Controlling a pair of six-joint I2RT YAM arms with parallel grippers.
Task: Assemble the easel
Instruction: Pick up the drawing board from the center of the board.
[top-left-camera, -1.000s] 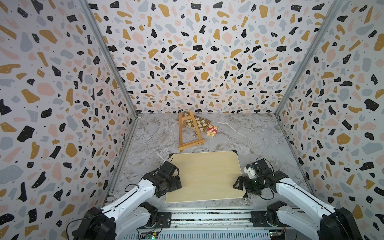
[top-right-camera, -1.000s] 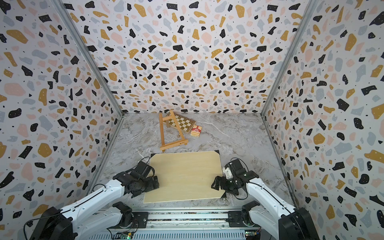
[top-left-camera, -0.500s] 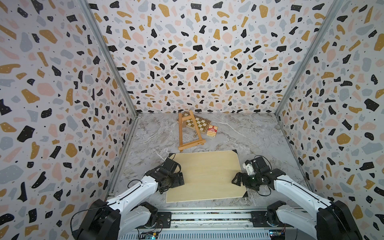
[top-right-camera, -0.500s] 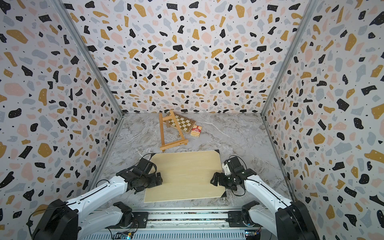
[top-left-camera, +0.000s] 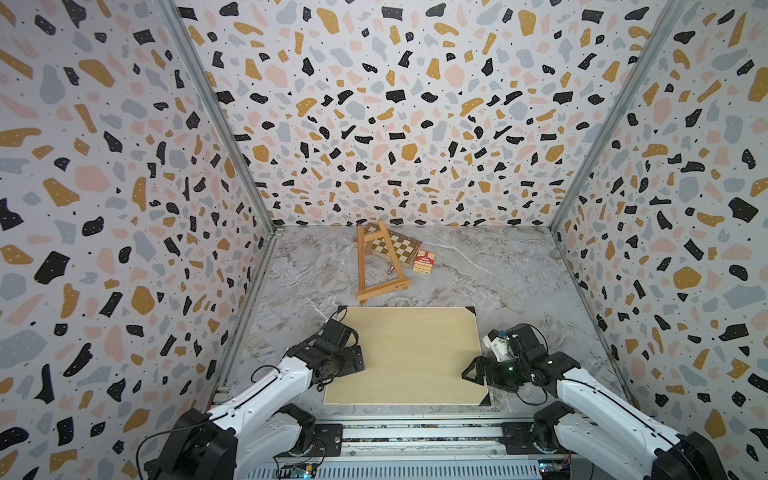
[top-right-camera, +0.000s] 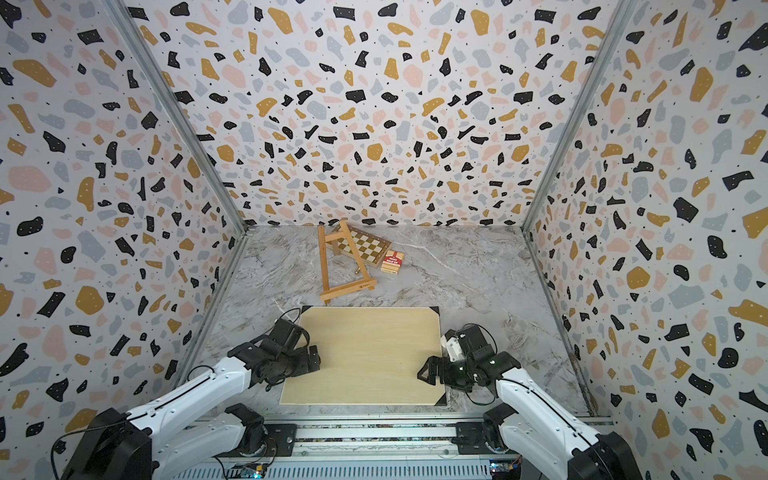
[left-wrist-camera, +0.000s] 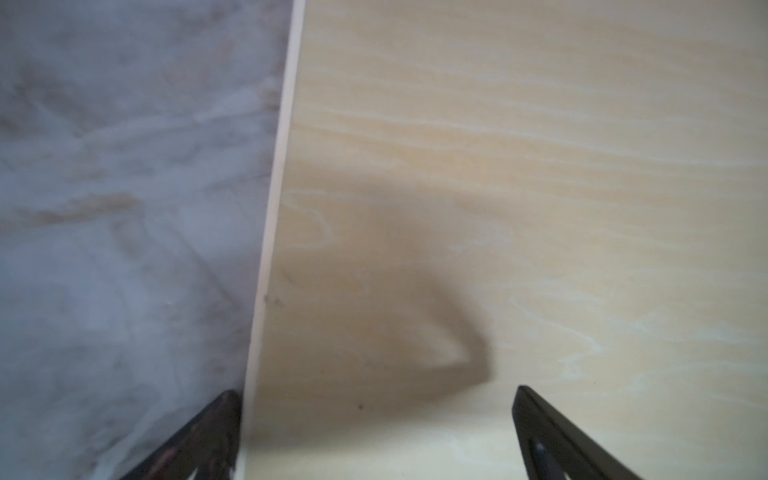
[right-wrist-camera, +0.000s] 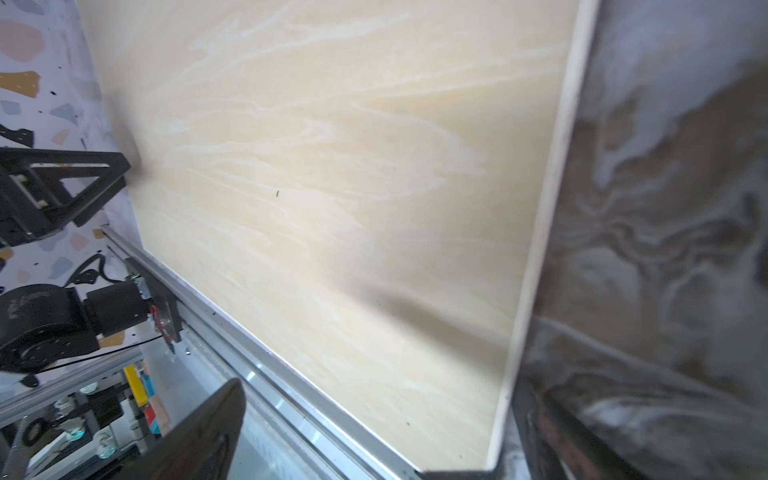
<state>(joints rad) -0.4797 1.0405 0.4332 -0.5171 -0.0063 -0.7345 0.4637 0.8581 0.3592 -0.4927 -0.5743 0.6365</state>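
Your honey-brown wooden A-frame easel (top-left-camera: 361, 266) is lying flat toward the back of the grey marbled tabletop (top-left-camera: 498, 282), well apart from both arms. Its top is overlapping the checkered wooden chessboard box (top-left-camera: 395, 249), and a small red card box (top-left-camera: 423, 262) is sitting just beside them. Nearer you, a large pale wooden board with black corners (top-left-camera: 411, 357) is lying flat. The left gripper (top-left-camera: 353, 359) and right gripper (top-left-camera: 473, 374) are hovering with jaws spread wide, each straddling one side edge of it.

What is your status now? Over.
Left claw open, right claw open, both empty, at the side edges of the board. Easel lying far back, top over the chessboard, untouched. Board lies between claws and easel.
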